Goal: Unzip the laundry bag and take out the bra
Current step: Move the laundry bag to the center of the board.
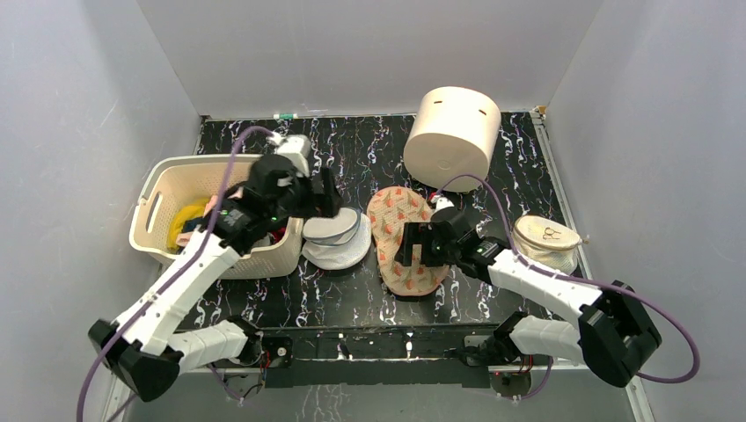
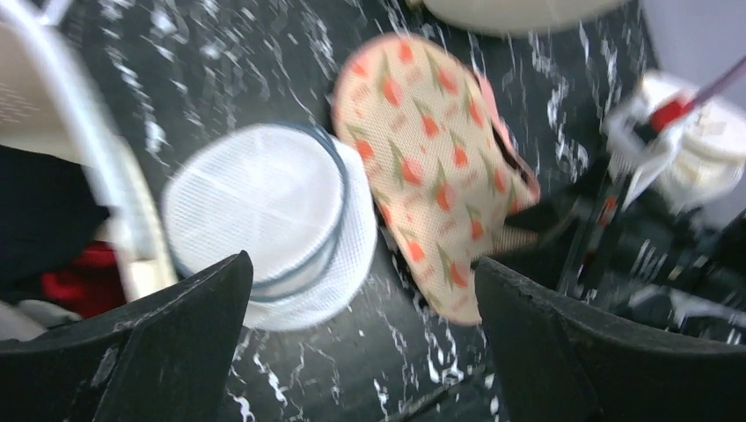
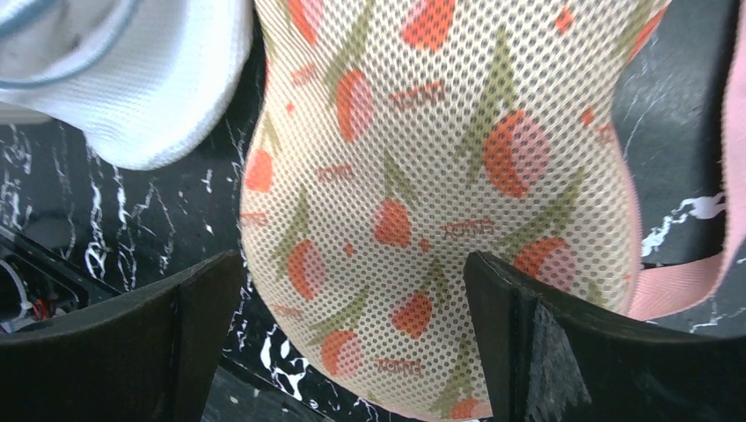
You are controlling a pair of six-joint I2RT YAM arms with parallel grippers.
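The laundry bag is a peanut-shaped case with red-orange flowers, lying on the black marbled table at centre. It fills the right wrist view, and its pink zipper rim hangs loose at the right. It also shows in the left wrist view. My right gripper hovers over the case's near lobe, open and empty. My left gripper is open and empty above the round white mesh bag, its jaws wide apart. The bra is hidden.
A round grey-white mesh bag lies just left of the case. A cream basket with clothes stands at the left. A large cream cylinder lies at the back. A round cream pouch sits at the right. Grey walls enclose the table.
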